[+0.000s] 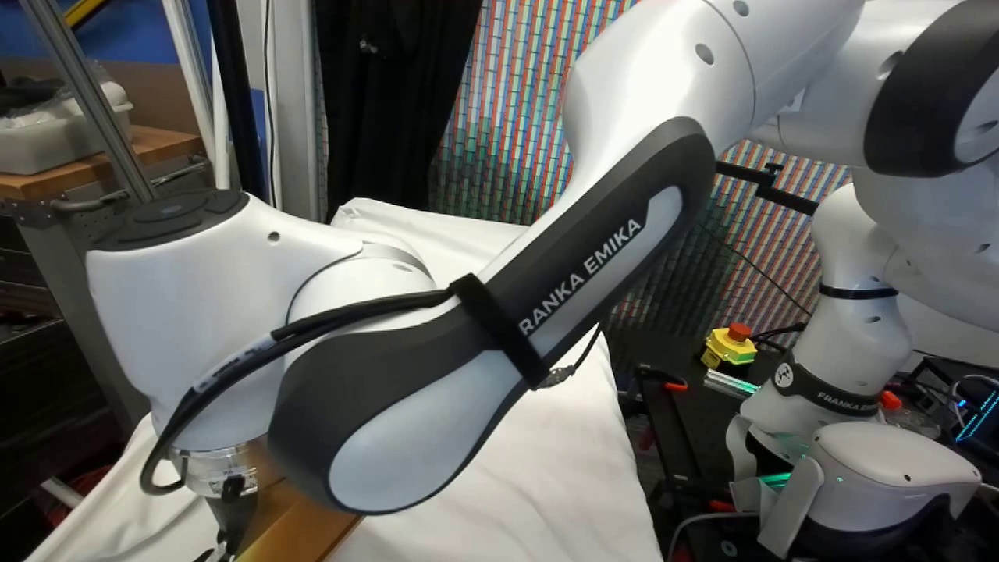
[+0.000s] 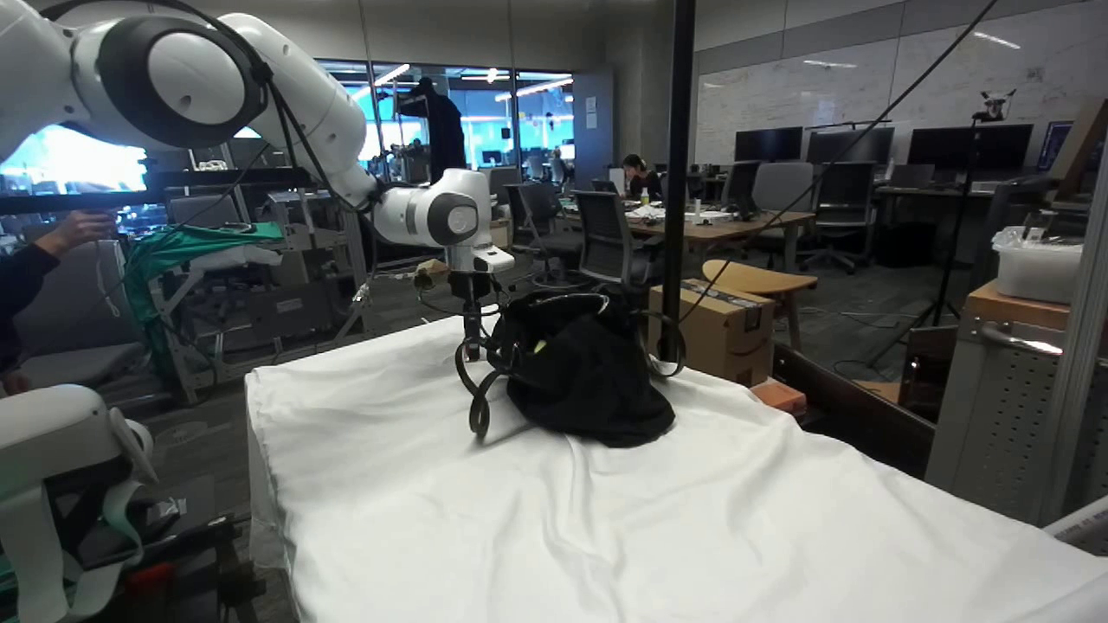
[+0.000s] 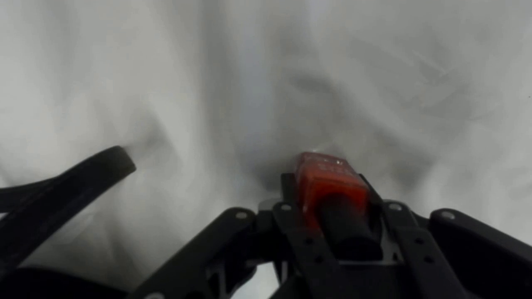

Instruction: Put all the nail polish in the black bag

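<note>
"RANKA EMIKA" on arm [image 1: 579, 281], "FRANKA" on lwr blk band [image 1: 832, 393].

The wrist view looks down, near, at white cloth [image 3: 232, 104] both exterior views share.

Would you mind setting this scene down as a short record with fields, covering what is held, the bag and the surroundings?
Held item: red nail polish bottle, dark cap toward the wrist camera
Grip: gripper closed on the bottle's sides
Bag: black bag beside the gripper; a strap reaches into the wrist view
Bag contents: hidden
Surface: creased white cloth under the bag; whether the bottle touches it cannot be told
Progress: this bottle not yet bagged
Background: cardboard box
</note>
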Available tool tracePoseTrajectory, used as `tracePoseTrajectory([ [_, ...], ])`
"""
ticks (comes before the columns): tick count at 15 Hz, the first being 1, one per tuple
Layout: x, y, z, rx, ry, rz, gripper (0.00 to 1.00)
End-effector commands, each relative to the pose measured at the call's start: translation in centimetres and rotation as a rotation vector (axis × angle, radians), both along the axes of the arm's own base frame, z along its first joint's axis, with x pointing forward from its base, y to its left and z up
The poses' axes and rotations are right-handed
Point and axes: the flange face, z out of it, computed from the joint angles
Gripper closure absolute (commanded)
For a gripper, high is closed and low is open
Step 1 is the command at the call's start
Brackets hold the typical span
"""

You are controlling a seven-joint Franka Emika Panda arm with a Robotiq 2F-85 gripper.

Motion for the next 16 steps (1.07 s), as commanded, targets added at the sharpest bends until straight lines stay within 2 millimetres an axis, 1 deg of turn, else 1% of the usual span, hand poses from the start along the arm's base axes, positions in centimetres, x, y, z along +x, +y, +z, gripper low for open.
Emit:
tracePoseTrajectory([
  [1, 0.3, 0.5, -0.2, -0.006, 0.01, -0.006, 0.82],
  [2, 0.2, 0.5, -0.1, -0.005, 0.014, -0.002, 0.79],
  [5, -0.1, 0.7, 0.2, -0.008, 0.026, 0.012, 0.79],
  [8, -0.4, 0.4, 1.3, -0.011, 0.05, 0.043, 0.79],
  [12, -0.5, -0.5, 3.8, -0.008, 0.05, 0.086, 0.79],
  [16, 0.2, -2.3, 7.4, -0.003, 0.014, 0.097, 0.79],
])
